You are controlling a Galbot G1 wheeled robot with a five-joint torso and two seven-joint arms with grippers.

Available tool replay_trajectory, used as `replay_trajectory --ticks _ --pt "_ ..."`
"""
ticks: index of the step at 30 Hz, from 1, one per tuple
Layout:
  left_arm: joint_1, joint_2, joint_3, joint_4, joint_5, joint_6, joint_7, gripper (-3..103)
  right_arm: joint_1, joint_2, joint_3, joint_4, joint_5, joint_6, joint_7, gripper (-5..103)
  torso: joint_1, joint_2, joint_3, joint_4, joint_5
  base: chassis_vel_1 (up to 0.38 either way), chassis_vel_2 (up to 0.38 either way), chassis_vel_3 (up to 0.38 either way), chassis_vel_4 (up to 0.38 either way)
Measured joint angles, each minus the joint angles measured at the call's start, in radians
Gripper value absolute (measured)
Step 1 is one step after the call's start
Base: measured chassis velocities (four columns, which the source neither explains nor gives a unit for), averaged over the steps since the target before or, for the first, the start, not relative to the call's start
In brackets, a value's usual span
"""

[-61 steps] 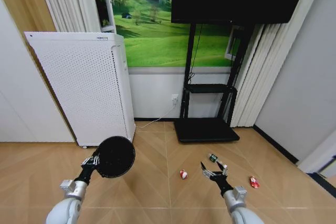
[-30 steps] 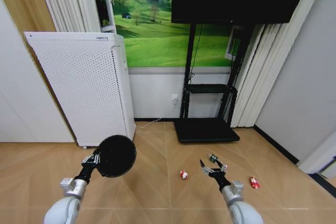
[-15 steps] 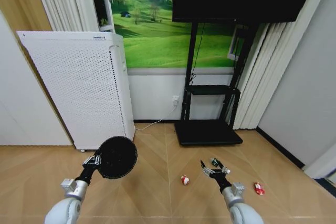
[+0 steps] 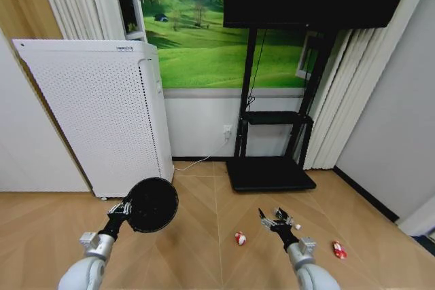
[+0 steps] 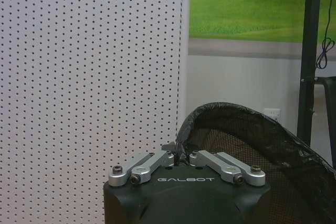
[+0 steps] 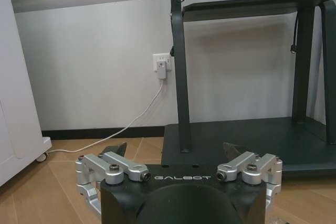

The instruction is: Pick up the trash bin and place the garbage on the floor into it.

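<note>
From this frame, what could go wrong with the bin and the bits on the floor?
The left gripper pinches only the rim of the trash bin, so the bin might tilt or slip when it moves. The open right gripper hangs above the floor, with a red-and-white wrapper on one side and another on the other; both are small, so a reach could nudge one away.

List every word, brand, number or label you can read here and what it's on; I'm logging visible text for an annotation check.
"GALBOT" on the body of the left gripper, which is shut on the rim of the trash bin.
"GALBOT" on the body of the right gripper, which is open.
A small mark near the top edge of the white perforated appliance: too small to read.
Two red-and-white wrappers on the floor: print too small to read.
</note>
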State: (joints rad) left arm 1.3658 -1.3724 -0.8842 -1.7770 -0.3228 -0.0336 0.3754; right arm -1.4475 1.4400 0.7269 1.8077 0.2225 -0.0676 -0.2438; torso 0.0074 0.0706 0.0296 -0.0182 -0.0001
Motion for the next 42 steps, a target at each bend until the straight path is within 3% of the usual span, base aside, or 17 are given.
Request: replay_trajectory --ticks 17,29,34,42 --pt "0.002 -0.004 0.001 0.001 0.006 -0.003 0.006 7 -0.002 0.001 0.003 -0.013 -0.001 0.055 -0.006 100 0.0 0.0 0.0 -0.0003 0.0004 -0.143 -0.081 0.142 0.066" --pt "-0.016 0.001 0.005 0.0 -0.016 0.002 0.009 7 0.015 -0.037 -0.007 -0.115 -0.103 0.053 -0.084 100 0.0 0.0 0.0 0.0003 -0.0001 0.022 0.018 -0.01 -0.014" --pt "-0.089 0.02 0.052 0.054 -0.068 0.002 0.062 7 0.053 -0.059 -0.026 -0.239 -0.119 0.045 -0.114 100 0.0 0.0 0.0 0.0 0.0 0.0 0.0 0.0 0.0" --pt "-0.238 0.08 0.167 0.16 -0.112 0.032 0.069 7 0.092 -0.058 -0.043 -0.331 -0.162 0.008 -0.124 100 0.0 0.0 0.0 0.0001 0.0002 0.0 0.0 0.0 0.0"
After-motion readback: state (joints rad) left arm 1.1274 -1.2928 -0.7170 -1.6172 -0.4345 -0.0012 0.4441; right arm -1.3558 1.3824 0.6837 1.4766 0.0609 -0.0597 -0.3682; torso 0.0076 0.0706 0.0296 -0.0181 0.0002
